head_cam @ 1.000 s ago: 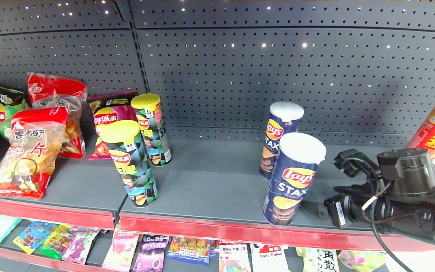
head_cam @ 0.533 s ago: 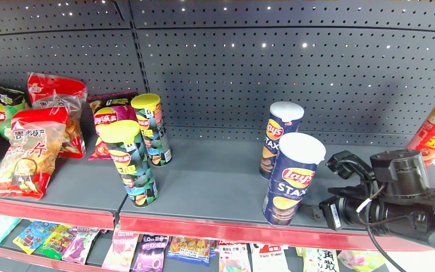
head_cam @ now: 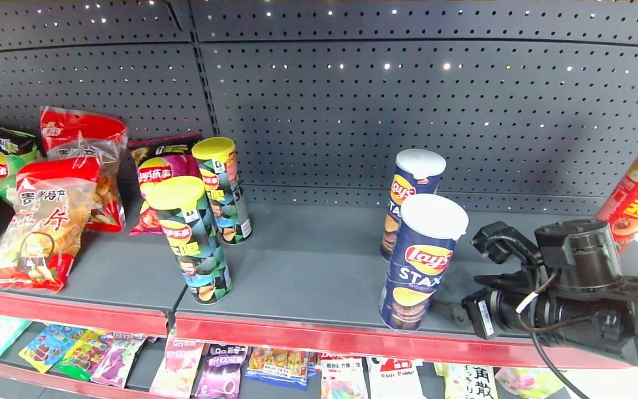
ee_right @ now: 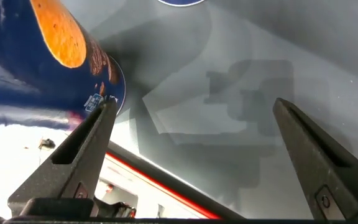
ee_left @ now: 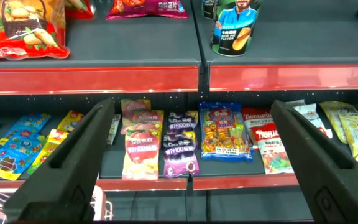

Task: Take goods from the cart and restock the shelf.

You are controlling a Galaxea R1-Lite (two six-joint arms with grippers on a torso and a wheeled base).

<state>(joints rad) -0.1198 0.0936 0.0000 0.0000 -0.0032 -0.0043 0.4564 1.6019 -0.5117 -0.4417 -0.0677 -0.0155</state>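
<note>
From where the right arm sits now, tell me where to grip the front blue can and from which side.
I'd grip the front blue can around its mid-body, coming level from its right, where the open right gripper sits by its base. It is a tall round tube, and the rear blue can crowds it from behind.

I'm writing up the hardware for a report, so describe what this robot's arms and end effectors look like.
The right arm is black, with a round motor housing, a looping black cable and a small white label. The left end effector and right end effector each have two long, dark grey fingers that taper to the tips.
</note>
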